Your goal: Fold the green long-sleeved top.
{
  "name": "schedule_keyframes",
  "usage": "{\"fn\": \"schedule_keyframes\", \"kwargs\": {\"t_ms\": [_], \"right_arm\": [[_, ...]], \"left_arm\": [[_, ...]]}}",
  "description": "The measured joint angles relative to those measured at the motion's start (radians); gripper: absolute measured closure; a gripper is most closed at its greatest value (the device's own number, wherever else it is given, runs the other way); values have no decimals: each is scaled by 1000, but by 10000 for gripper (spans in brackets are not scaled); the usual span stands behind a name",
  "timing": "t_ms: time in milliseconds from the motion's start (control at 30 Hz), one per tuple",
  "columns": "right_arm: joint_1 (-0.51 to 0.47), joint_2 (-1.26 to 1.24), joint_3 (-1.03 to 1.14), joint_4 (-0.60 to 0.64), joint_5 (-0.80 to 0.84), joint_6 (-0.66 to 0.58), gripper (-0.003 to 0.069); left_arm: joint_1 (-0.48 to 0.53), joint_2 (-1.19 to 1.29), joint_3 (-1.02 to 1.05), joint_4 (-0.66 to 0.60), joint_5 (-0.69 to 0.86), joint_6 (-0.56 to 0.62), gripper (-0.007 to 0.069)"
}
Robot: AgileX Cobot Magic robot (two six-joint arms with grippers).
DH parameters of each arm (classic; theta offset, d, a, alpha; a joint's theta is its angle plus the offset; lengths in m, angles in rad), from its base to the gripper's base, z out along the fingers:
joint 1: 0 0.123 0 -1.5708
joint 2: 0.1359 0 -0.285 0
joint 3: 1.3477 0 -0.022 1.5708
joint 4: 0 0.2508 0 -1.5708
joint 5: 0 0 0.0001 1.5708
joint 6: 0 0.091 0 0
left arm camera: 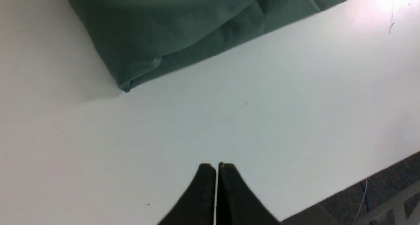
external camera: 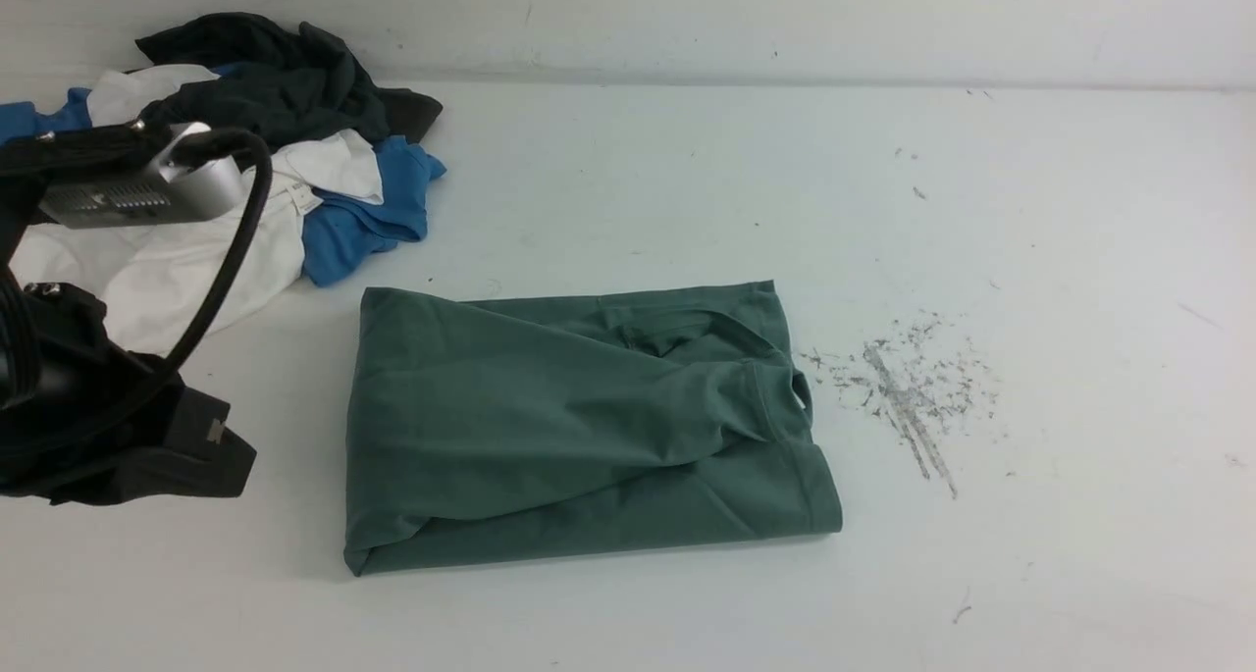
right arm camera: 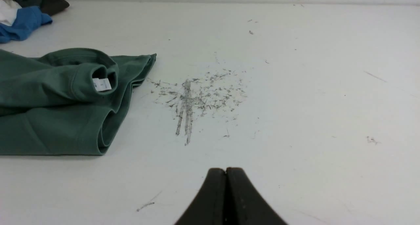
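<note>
The green long-sleeved top (external camera: 579, 427) lay folded; both the left gripper (left arm camera: 216, 167) and the right gripper (right arm camera: 225, 170) were closed, empty; the loose collar layer could spring open.

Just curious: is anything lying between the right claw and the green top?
Only bare table between right gripper and green top, seen in the right wrist view.

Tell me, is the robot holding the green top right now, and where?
No, nothing is held. The left gripper and right gripper are both shut and empty over the table, apart from the folded green top.
</note>
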State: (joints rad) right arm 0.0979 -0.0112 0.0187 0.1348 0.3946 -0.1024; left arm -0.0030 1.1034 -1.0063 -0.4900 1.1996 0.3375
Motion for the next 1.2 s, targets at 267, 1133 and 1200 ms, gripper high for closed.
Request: {"fn": "schedule_keyframes", "kwargs": {"t_ms": [267,1133,1200], "right_arm": [[-68,0,0,-16,0,0,673],[-77,0,0,-74,-2,0,673],[-77,0,0,-74,-2,0,673]], "left_arm": [[0,-5,0,-6,-23,0,629],[0,-874,445,12,-339,-1,629],[0,-940,524,0,-517,5,629]]}}
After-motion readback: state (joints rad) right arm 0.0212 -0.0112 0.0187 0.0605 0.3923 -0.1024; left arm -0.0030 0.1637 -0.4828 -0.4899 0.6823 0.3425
